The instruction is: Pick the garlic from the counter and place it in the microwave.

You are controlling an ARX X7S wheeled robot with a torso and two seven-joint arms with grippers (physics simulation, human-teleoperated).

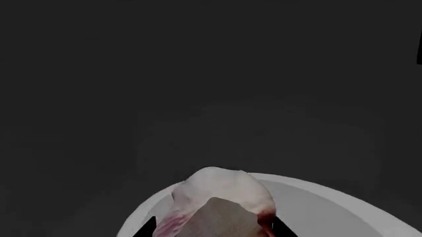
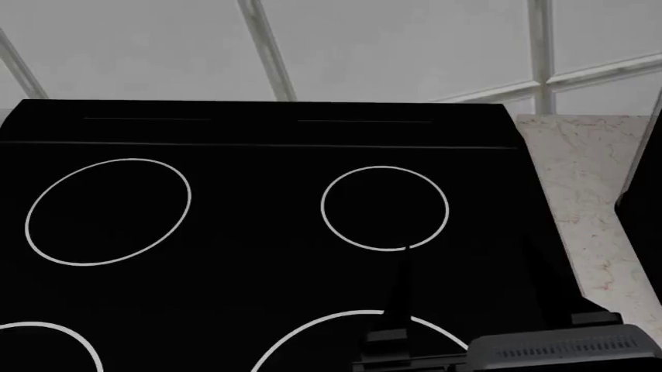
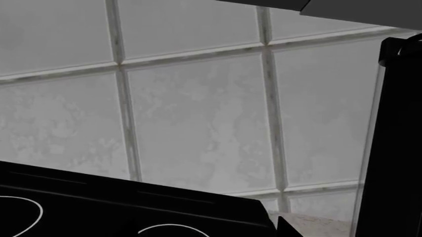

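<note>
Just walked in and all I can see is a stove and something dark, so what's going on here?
The left wrist view shows the garlic close to the camera, over a pale round disc in a dark enclosure, seemingly the microwave's inside. The left gripper's grip on it can't be confirmed. The head view shows only the black stovetop, a strip of counter and part of an arm. The right wrist camera faces the tiled wall.

— What sort of place?
— A kitchen. Glossy black stovetop (image 2: pixel 259 232) with white burner rings, set against a grey tiled wall (image 2: pixel 393 46) with pale grout lines.
— Anything else pointing that way?
— Cream marbled counter (image 2: pixel 600 194) just beside the stovetop; dark appliance interior with a pale round plate (image 1: pixel 329 207).
</note>
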